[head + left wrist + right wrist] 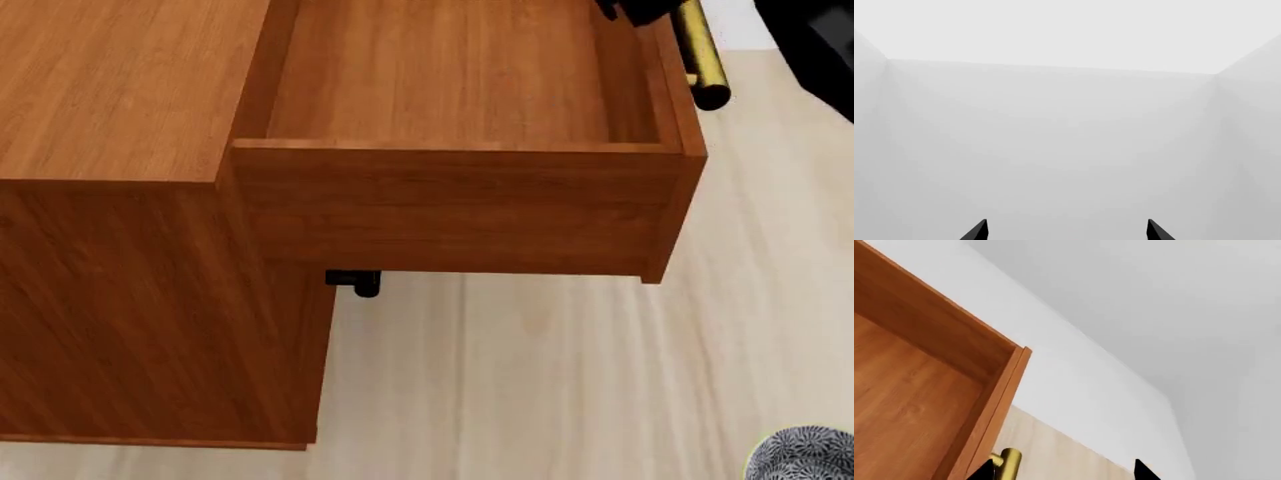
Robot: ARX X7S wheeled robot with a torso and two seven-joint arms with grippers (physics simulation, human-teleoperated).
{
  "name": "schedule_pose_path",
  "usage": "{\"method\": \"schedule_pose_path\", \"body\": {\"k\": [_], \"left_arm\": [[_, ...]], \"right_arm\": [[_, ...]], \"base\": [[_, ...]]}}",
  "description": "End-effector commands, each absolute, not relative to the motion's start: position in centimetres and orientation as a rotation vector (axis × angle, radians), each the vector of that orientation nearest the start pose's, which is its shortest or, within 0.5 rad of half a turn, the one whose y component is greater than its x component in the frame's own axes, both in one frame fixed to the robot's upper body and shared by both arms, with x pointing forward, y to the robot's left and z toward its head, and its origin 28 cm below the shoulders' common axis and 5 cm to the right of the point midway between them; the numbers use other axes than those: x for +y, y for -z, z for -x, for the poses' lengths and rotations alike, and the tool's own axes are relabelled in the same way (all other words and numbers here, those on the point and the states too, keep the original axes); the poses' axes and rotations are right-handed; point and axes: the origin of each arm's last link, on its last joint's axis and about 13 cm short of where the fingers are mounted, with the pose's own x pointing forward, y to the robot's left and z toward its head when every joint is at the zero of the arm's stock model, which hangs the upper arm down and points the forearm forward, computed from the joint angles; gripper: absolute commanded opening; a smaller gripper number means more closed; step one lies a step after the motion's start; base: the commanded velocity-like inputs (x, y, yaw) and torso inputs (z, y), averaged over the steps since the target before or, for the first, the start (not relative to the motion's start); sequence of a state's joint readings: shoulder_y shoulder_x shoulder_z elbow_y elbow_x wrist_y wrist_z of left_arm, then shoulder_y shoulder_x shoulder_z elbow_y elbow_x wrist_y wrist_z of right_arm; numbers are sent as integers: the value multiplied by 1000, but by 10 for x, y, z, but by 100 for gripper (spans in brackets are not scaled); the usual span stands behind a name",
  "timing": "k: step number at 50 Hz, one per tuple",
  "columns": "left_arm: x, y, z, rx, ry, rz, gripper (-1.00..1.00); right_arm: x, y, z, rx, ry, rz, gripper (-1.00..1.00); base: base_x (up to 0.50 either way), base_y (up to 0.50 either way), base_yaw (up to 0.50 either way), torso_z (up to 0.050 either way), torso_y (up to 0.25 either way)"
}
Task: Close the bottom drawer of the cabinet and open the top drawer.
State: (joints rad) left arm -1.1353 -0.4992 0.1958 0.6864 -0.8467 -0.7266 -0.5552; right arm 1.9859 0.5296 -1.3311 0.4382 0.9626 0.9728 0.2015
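— Where the patterned bowl (805,455) lies nearest on the floor (561,380), what stands beyond?
— Cabinet (120,200), its top drawer (454,180) pulled out; right gripper (1064,471) spread astride the brass handle (701,50), perhaps touching. Left gripper (1066,231) apart, facing wall.

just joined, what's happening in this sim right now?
The robot is working a wood cabinet. Its top drawer is pulled well out, inside empty. The right gripper is at the drawer's front by the brass handle, with its fingers either side of the bar in the right wrist view; whether it grips is unclear. The left gripper is open, facing only blank walls. No lower drawer sticks out below in the head view.
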Motion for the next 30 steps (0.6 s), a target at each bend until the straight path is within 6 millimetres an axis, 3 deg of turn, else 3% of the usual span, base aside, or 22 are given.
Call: {"method": "schedule_pose_path", "body": {"k": [1,14,30], "left_arm": [[214,-353,-227,-831,155,3,100],[214,-353,-227,-833,156,5,100],[210,-353,-228,-833,164,3,100]], "right_arm": [[-160,-419,-340,58,105,641,100],[-177,-435,-319,8,159,568,100],[-203,-425,-295,-10,232,445,100]], "base": [[0,0,0,0,0],[0,0,0,0,0],[0,0,0,0,0]]}}
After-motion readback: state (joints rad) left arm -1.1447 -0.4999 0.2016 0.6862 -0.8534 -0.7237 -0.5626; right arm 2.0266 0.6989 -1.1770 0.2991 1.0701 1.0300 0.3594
